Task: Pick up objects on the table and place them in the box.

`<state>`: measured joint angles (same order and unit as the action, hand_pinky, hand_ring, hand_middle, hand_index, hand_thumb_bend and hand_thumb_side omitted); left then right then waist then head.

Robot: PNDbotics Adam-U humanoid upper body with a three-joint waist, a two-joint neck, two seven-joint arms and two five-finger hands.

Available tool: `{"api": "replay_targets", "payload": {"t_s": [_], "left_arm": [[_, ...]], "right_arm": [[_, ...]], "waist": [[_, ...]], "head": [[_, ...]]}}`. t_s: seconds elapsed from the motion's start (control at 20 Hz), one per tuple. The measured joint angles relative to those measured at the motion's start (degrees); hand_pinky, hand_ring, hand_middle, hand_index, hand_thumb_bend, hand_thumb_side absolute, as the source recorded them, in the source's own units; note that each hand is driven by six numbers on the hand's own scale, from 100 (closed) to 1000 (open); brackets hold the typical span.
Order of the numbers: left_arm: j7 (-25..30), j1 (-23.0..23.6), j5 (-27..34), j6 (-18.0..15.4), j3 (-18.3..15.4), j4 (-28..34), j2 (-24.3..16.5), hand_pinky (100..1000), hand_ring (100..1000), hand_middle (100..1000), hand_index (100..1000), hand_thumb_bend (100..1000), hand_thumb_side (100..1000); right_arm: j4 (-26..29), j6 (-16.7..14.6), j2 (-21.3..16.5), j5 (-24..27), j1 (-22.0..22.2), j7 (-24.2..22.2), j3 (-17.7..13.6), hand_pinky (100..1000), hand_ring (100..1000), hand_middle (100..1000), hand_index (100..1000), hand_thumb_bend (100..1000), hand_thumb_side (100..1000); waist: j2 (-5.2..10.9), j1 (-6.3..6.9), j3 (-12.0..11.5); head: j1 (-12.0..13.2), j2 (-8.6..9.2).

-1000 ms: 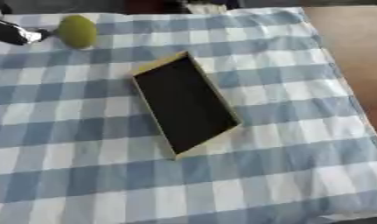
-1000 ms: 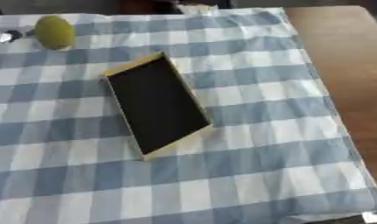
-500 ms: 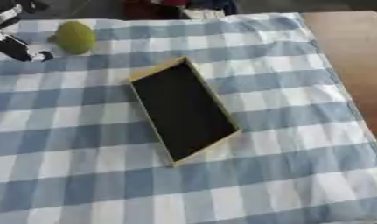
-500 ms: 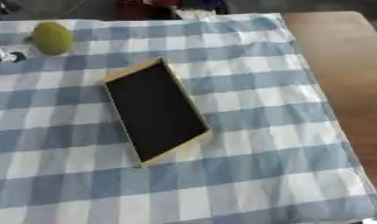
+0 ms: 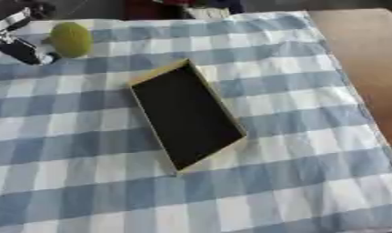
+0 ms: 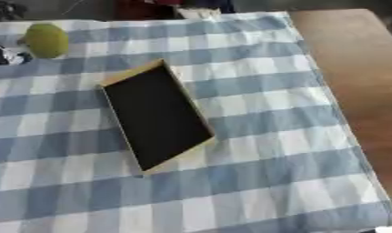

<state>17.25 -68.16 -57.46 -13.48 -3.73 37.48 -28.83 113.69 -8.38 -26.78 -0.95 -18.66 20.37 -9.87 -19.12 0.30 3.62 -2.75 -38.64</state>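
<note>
A shallow rectangular box [image 5: 187, 114] with a pale yellowish rim and a black inside lies near the middle of the surface [image 5: 342, 73], turned askew so that its long sides run from upper left to lower right. Nothing shows inside it. It sits on a blue-and-white checked cloth [image 5: 294, 150] that covers most of the surface; bare brown wood shows only along the right side.

Up in the far left corner rests a round, yellow-green object [image 5: 71, 39] — it looks like a fruit, though I cannot make out which. It sits on the cloth, well apart from the box.

Just beside that green object, on its left, the robot's left hand [image 5: 20, 43] comes in from the edge of the view. Only part of it shows: black fingers with silver parts, one dark fingertip [image 5: 27, 53] pointing down toward the cloth close to the object. The hand is near the fruit, with a thin strip of cloth between them — not closed round it. Its fingers are spread wide.

The right hand shows in neither view.
</note>
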Motion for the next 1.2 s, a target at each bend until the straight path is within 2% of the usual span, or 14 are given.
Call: {"api": "replay_targets", "payload": {"t_s": [0.3, 0.7, 1.2], "left_arm": [[-3.17, -0.55, -0.98, 2.51, -0.51, -0.44, 0.15, 880, 880, 864, 941, 433, 100], [-5.35, -1.57, -4.35, 3.98, -0.77, -1.43, 0.06, 894, 894, 876, 949, 494, 100], [-6.87, -2.71, -11.48, 7.11, -1.11, -2.33, -1.13, 904, 896, 865, 935, 590, 100]], "right_arm": [[0.0, -0.08, 0.01, 0.05, -0.38, -0.17, 0.01, 795, 650, 620, 677, 100, 626], [0.0, -0.06, 0.02, 0.05, -1.01, -0.28, 0.02, 796, 651, 619, 677, 100, 631], [0.0, -0.06, 0.03, 0.05, -1.52, -0.57, 0.04, 798, 652, 619, 676, 100, 637]], "waist": [[-1.09, 0.46, 0.9], [-2.69, 1.51, 3.0], [-4.05, 2.62, 4.05]], "head": [[0.7, 0.64], [2.33, 1.86], [3.6, 2.72]]}}
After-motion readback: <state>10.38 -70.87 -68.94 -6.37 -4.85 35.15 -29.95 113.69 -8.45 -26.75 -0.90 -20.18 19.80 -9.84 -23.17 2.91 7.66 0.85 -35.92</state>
